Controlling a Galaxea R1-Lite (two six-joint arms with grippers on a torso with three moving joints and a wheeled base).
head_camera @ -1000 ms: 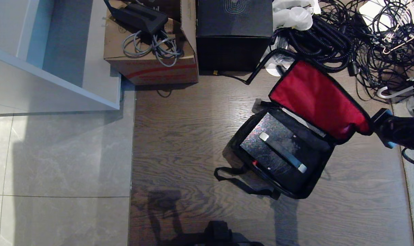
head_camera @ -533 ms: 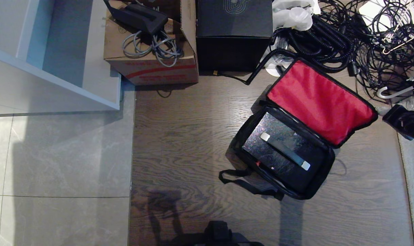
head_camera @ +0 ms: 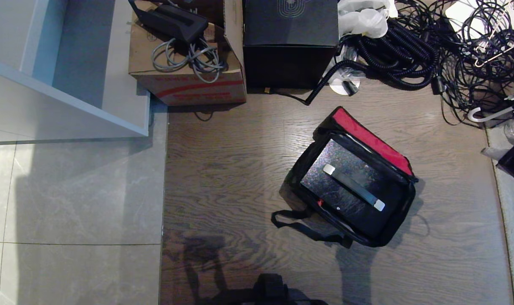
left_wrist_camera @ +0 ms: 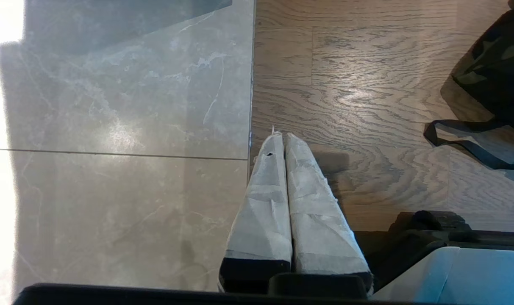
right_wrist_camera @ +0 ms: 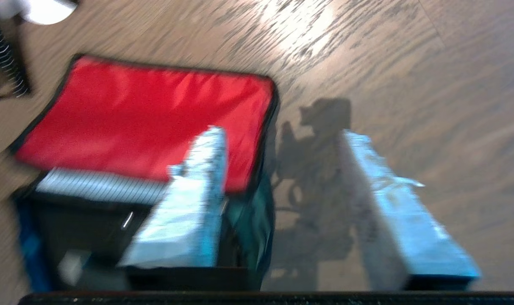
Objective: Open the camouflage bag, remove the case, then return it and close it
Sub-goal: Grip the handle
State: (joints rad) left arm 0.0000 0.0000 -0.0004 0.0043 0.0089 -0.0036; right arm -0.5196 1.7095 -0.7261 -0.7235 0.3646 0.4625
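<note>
Right claw [right_wrist_camera: 282, 203] let go, fingers spread, off to side; camo bag [head_camera: 352, 186] lid swung back away from claw, half-up. Case [head_camera: 350, 190] inside, exposed → grab next.

A brown cardboard box [head_camera: 189, 80] carrying grey coiled cables [head_camera: 189, 57] is sitting beside a plain black box [head_camera: 290, 42]; tangled black cords [head_camera: 409, 51] are sprawling nearby.

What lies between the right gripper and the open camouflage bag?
Only bare wood floor: in the head view, right gripper sits at the right edge, apart from the camouflage bag.
</note>
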